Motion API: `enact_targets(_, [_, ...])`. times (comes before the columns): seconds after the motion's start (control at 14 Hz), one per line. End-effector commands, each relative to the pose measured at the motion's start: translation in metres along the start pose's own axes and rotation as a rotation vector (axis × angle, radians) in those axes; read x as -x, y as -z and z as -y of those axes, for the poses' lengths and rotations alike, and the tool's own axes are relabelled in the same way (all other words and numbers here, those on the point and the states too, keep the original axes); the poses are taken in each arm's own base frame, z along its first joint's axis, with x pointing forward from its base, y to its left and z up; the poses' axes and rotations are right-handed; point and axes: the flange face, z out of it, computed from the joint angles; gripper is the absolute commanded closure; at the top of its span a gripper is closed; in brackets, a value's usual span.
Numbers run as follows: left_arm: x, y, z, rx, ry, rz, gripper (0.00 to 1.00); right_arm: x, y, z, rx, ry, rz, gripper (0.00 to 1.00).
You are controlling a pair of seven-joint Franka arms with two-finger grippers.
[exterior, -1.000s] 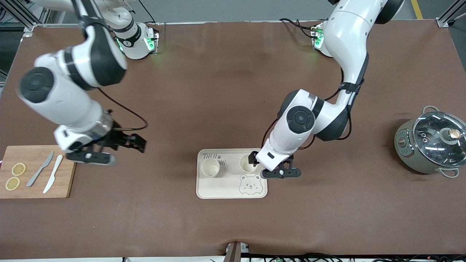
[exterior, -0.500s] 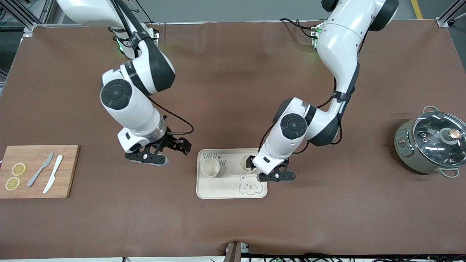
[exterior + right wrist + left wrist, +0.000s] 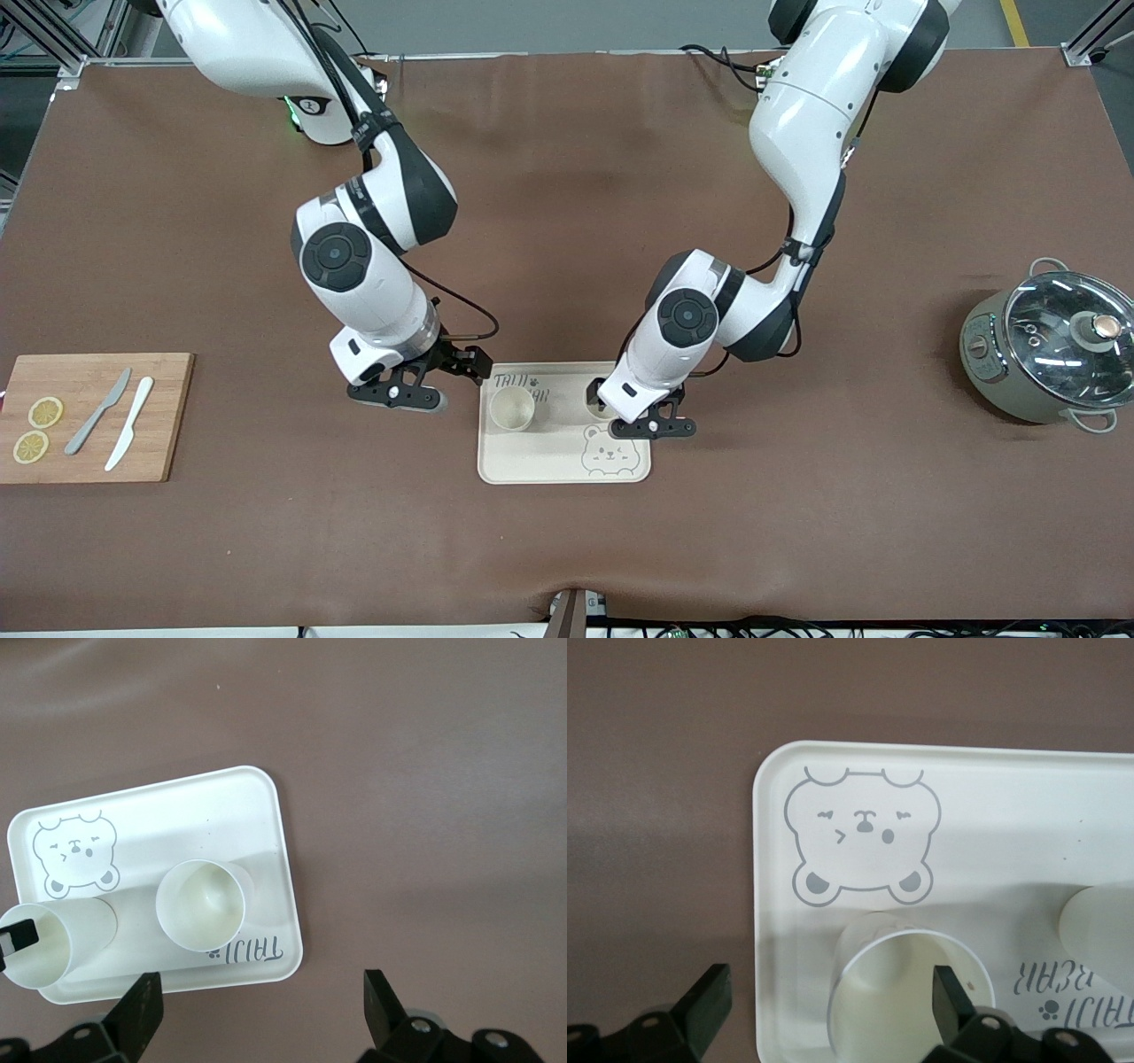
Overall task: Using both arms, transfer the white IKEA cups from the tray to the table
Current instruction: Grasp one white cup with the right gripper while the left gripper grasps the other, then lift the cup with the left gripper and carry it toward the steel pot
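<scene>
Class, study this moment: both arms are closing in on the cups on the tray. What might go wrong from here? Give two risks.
1. The left gripper, open, has one finger inside the cup and one outside; shutting could tip it or slide it along the tray.
2. The right gripper, open, hovers over the table beside the tray, not yet over the other cup; descending here could strike the tray's rim.

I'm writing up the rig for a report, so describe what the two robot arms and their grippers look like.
Both arms are glossy white with rounded segments and black joint bands. Each has a round black cap on a joint near the wrist. A thin black cable runs loosely along each forearm. The left gripper and right gripper are black, angular two-finger units with small silver screws. Green lights glow at the arm bases.
</scene>
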Motion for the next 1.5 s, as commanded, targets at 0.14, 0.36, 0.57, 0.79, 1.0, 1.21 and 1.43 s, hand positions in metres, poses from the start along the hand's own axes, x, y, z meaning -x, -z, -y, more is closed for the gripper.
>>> enact_targets(0.14, [0.011,-0.019,-0.008,-0.027,0.007,0.004,0.0,0.005,-0.04,0.017,0.023,0.033,-0.029,0.0])
enact_targets(0.36, [0.013,-0.023,-0.005,-0.035,0.01,0.017,0.0,0.004,-0.061,0.018,0.023,0.049,-0.048,0.0])
enact_targets(0.57, [0.014,-0.024,-0.005,-0.034,0.018,0.021,0.24,0.004,-0.077,0.015,0.06,0.078,-0.056,0.0])
enact_targets(0.79, [0.016,-0.031,-0.004,-0.044,0.042,0.027,1.0,0.004,-0.088,0.015,0.057,0.079,-0.057,0.0])
enact_targets(1.0, [0.016,-0.033,-0.004,-0.047,0.041,0.029,1.0,0.005,-0.104,0.016,0.041,0.082,-0.068,0.0])
enact_targets(1.21, [0.019,-0.034,-0.006,-0.05,0.033,0.029,1.0,0.009,-0.12,0.02,0.031,0.088,-0.071,0.0])
enact_targets(1.43, [0.018,-0.031,-0.007,-0.049,0.035,0.026,1.0,0.01,-0.134,0.021,0.017,0.09,-0.083,0.0])
